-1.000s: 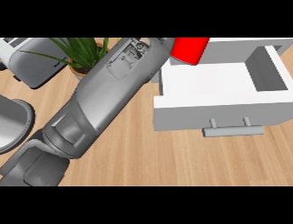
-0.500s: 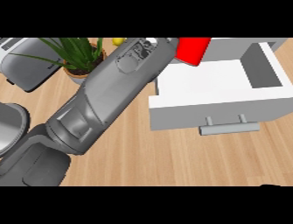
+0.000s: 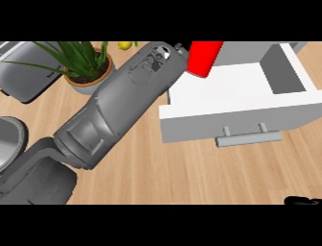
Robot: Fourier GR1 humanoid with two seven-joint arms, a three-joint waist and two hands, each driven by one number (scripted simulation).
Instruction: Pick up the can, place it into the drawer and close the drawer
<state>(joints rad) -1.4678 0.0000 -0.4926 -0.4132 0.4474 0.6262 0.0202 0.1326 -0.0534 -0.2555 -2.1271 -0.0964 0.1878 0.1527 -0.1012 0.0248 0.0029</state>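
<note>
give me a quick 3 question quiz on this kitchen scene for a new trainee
1. True or false: the white drawer is open.
2. What colour is the can? A) blue B) red C) green
3. Fill in: the potted plant stands between the left forearm and the ____.

Key:
1. True: its bare white inside shows, and its handle faces the robot.
2. B: red, at the drawer's far left corner beside the forearm's end.
3. Toaster, at the view's left edge.

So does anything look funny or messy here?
Nothing is spilled or broken. The red can hangs tilted over the open drawer at the left forearm's far end, not yet set down inside.
</note>
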